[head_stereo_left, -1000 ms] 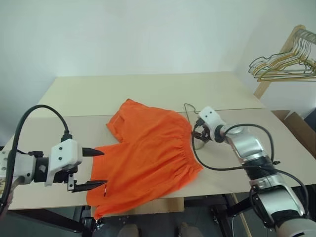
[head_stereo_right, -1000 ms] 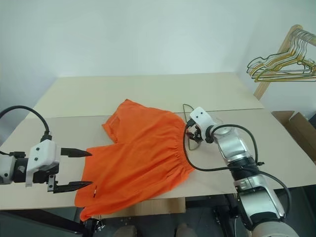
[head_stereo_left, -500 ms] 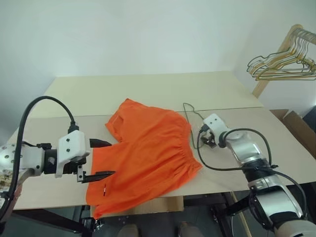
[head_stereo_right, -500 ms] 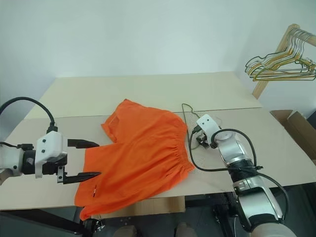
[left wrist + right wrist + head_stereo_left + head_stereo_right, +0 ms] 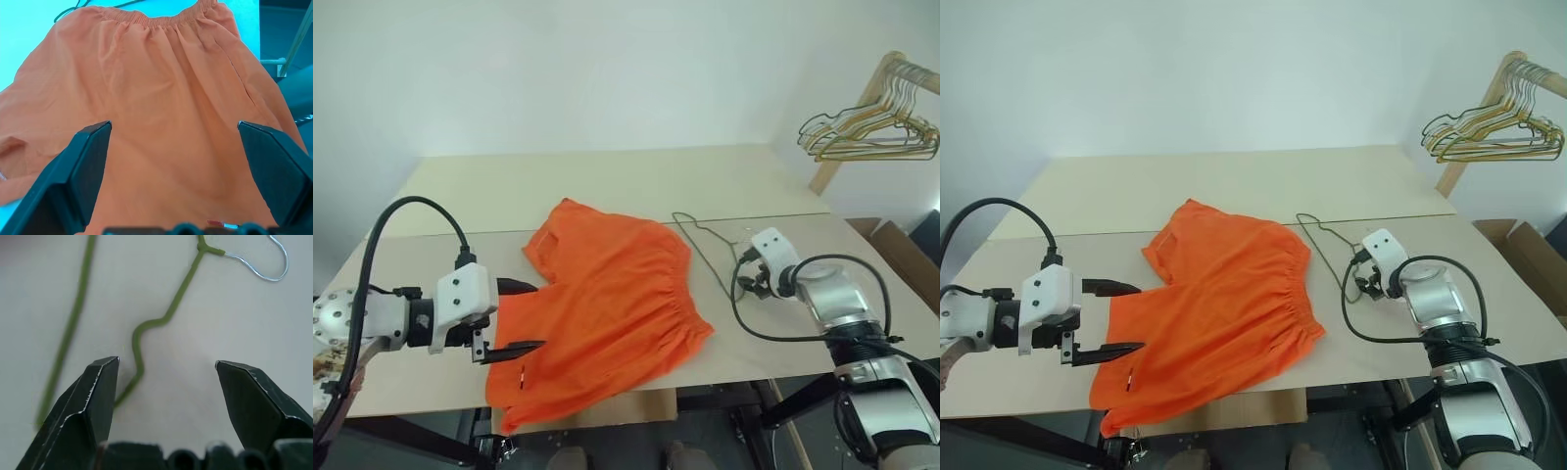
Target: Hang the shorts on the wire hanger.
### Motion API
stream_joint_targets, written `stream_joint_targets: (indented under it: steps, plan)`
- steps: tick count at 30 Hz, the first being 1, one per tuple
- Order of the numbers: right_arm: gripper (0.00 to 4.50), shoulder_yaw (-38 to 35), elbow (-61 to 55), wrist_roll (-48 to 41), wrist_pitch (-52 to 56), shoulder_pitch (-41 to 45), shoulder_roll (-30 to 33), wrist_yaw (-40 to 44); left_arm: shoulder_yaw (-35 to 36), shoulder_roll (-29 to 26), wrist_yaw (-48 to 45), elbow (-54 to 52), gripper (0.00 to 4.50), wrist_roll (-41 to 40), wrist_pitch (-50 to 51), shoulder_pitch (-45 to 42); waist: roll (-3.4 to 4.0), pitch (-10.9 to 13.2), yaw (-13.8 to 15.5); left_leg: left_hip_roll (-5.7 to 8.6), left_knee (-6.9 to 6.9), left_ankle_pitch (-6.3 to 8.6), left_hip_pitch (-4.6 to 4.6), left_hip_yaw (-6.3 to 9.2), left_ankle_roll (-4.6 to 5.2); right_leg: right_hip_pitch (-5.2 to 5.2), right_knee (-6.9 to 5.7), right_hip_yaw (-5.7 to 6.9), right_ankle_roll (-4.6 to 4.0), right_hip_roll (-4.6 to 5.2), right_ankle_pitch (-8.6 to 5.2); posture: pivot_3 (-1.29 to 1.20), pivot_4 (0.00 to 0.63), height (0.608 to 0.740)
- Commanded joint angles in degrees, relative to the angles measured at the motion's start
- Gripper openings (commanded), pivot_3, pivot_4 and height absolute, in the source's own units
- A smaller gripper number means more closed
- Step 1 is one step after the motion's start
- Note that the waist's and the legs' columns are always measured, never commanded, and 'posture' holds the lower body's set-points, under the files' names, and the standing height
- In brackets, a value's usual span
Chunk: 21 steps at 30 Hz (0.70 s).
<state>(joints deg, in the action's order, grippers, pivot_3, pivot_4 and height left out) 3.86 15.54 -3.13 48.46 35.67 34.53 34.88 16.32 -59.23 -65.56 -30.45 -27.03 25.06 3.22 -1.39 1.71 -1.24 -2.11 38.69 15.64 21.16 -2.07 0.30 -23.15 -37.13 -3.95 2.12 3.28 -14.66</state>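
Observation:
The orange shorts [image 5: 607, 299] lie flat across the middle of the table, their lower hem hanging over the front edge. My left gripper [image 5: 539, 314] hovers open at the shorts' left leg, its two fingers spread over the fabric [image 5: 166, 83] with nothing between them. The thin greenish wire hanger [image 5: 168, 313] lies flat on the table just right of the gathered waistband, one end [image 5: 677, 217] near the table seam. My right gripper [image 5: 166, 363] stands open just above the hanger's kinked shoulder, and the wire runs close by one finger. From the head, that right gripper [image 5: 747, 284] sits right of the shorts.
A bunch of golden and dark wire hangers [image 5: 867, 127] hangs on a wooden rack at the far right. A cardboard box [image 5: 906, 250] stands on the floor beyond the table's right edge. The table [image 5: 607, 181] has bare room behind the shorts.
My right gripper has moved to the right, away from the shorts' waistband and further along the hanger, still open. The left gripper has barely shifted. The shorts lie as before.

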Motion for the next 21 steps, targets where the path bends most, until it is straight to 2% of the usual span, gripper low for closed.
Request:
stream_joint_targets:
  steps: [1,4,11,16,21]
  plan:
    - [3.68,-2.2,-5.2,-4.7,4.3,2.8,-1.2,2.9,0.3,-0.1,0.6,0.3,4.48,0.3,-0.9,-1.1,0.00,0.0,-0.1,-0.02,0.00,0.00,-0.01,0.02,0.00,0.01,0.00,0.01,0.00,-0.02,0.00,0.07,0.000,0.740]
    - [3.68,-0.9,-5.0,-6.2,5.8,2.9,-2.5,4.5,0.0,-0.2,0.6,0.4,4.48,0.4,-1.1,-1.3,0.00,0.0,0.3,-0.02,0.00,0.00,-0.02,0.03,0.00,0.04,0.01,0.03,0.00,-0.02,0.00,0.07,0.000,0.740]
    - [3.68,3.7,4.9,-4.1,2.6,4.0,-5.1,4.7,0.6,-0.4,1.0,-0.7,4.48,-0.3,-0.6,-1.5,0.00,0.0,0.8,0.05,0.00,0.00,0.02,-0.01,0.00,0.02,0.03,0.04,0.00,0.06,0.00,0.10,0.000,0.740]
    - [3.68,3.3,9.4,-2.7,-1.3,4.8,-6.1,1.7,3.2,2.9,2.2,-3.2,4.48,-8.2,2.4,-2.8,-0.01,0.0,0.7,0.04,0.01,0.00,0.01,0.00,0.00,0.03,0.02,0.04,0.01,0.05,0.00,0.11,0.000,0.740]
    - [3.68,2.7,6.3,-2.6,-2.9,4.1,-5.3,1.5,2.6,4.0,1.5,-5.2,4.48,-11.8,2.9,-1.6,0.00,0.0,0.6,0.04,0.00,0.00,0.02,0.02,0.00,0.01,0.01,0.03,0.01,0.04,0.00,0.10,0.000,0.740]
